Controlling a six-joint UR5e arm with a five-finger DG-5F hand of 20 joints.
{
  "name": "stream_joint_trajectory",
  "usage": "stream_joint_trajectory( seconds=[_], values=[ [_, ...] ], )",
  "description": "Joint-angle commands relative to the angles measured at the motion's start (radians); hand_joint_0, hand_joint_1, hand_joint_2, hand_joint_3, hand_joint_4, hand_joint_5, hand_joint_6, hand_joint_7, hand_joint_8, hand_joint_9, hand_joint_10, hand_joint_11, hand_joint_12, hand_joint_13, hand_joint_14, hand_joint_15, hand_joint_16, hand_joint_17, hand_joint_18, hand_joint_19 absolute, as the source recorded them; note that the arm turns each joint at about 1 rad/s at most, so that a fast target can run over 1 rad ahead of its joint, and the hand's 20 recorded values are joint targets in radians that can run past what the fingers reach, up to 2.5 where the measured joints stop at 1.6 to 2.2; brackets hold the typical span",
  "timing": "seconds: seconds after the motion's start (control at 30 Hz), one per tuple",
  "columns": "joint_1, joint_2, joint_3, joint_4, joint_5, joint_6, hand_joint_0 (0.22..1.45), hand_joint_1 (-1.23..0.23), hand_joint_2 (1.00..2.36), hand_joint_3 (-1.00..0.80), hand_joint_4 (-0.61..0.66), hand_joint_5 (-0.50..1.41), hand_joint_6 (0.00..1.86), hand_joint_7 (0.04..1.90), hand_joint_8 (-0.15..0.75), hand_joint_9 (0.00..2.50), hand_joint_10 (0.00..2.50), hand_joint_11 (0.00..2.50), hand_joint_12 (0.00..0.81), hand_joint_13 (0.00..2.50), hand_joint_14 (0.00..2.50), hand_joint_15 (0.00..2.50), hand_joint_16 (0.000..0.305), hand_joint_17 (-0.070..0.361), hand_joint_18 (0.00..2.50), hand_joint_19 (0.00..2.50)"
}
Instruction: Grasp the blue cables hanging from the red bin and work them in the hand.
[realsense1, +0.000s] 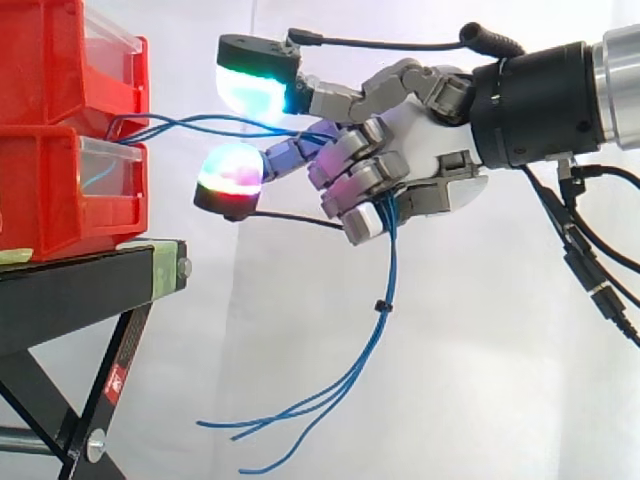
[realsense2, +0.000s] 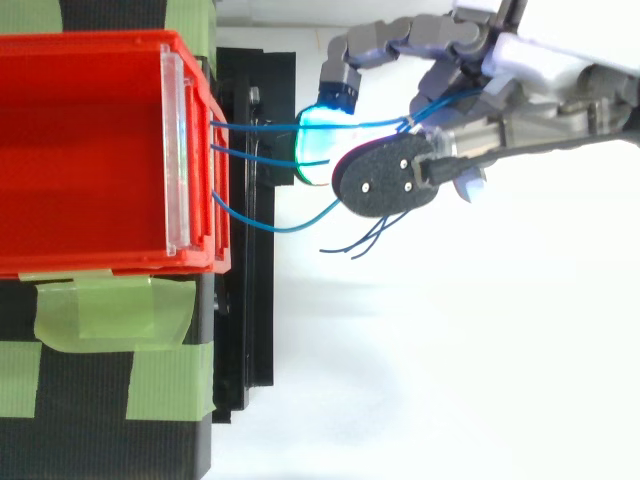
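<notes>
Item: cables (realsense1: 384, 285), blue, thin, light and limp, strung from bin (realsense1: 40, 190) into robot hand (realsense1: 420, 130), clenched round them (best held mid-length, I'd say).

free: below hand (realsense1: 420, 150) | blocked left: red bins (realsense1: 60, 130), black stand (realsense1: 80, 285) | blue cables (realsense1: 383, 290) span gap
</notes>
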Motion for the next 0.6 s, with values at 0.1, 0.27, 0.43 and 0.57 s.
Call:
stream_joint_trajectory(
  seconds=[0.1,0.27,0.43,0.57],
  values=[
    [-0.016,0.003,0.017,-0.003,0.0,0.018,0.82,-0.54,1.0,-0.89,0.2,0.13,0.4,1.26,0.649,1.84,2.5,2.5,0.73,2.1,2.5,2.0,0.21,0.158,2.5,0.59],
    [-0.036,0.002,0.06,-0.052,-0.011,0.016,0.83,-0.54,1.0,-0.88,0.19,0.13,0.41,1.25,0.649,1.84,2.5,2.5,0.73,2.1,2.5,2.0,0.21,0.158,2.5,0.59],
    [-0.05,0.002,0.089,-0.11,-0.017,0.016,0.9,-0.54,1.01,-0.74,0.18,0.15,0.4,1.25,0.649,1.84,2.5,2.5,0.73,2.1,2.5,2.0,0.21,0.158,2.5,0.59],
    [-0.054,0.002,0.09,-0.13,-0.023,0.016,0.91,-0.54,1.01,-0.73,0.18,0.15,0.4,1.26,0.649,1.84,2.5,2.5,0.73,2.1,2.5,2.0,0.21,0.158,2.5,0.59]
  ],
)
